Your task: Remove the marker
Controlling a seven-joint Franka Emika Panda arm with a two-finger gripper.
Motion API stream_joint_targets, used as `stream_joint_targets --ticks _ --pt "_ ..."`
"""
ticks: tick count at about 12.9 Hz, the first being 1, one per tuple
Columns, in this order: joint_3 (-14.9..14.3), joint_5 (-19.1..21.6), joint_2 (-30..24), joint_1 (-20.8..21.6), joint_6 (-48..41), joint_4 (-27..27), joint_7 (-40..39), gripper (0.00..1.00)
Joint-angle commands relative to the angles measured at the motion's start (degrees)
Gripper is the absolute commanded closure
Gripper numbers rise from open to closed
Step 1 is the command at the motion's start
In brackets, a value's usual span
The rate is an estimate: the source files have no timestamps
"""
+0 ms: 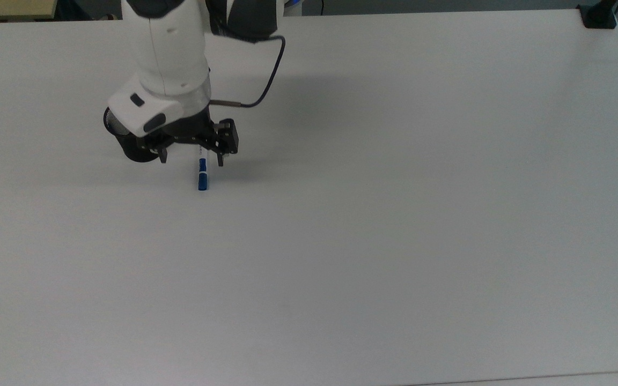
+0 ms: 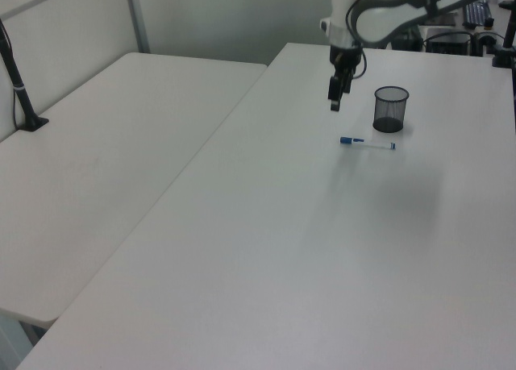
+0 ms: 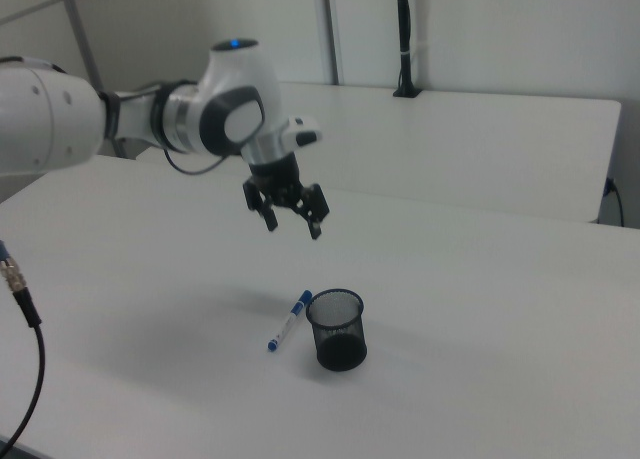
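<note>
Pincer (image 3: 288,213) spread wide, empty, raised off worktop (image 1: 395,214). Marker (image 2: 367,143) flat on worktop below pincer, beside mesh cup (image 3: 337,329). Lift straight up; avoid clipping cup rim.

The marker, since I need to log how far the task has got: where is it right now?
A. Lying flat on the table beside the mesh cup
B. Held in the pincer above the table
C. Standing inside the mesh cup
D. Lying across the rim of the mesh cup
A: the marker lies flat on the table next to the mesh cup, while the pincer hangs open above it.
</note>
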State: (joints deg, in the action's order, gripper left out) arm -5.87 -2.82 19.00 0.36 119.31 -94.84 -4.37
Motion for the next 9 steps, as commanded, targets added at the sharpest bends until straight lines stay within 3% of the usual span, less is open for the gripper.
stream_joint_targets --ticks 1,4,9 --pt "0.07 -0.34 -8.42 0.52 -10.47 3.08 6.11 0.00" --pt "-0.37 -0.34 -15.28 0.52 -17.15 3.08 9.90 0.00" --pt "-0.02 2.72 -19.43 0.00 -26.49 2.91 10.17 0.00"
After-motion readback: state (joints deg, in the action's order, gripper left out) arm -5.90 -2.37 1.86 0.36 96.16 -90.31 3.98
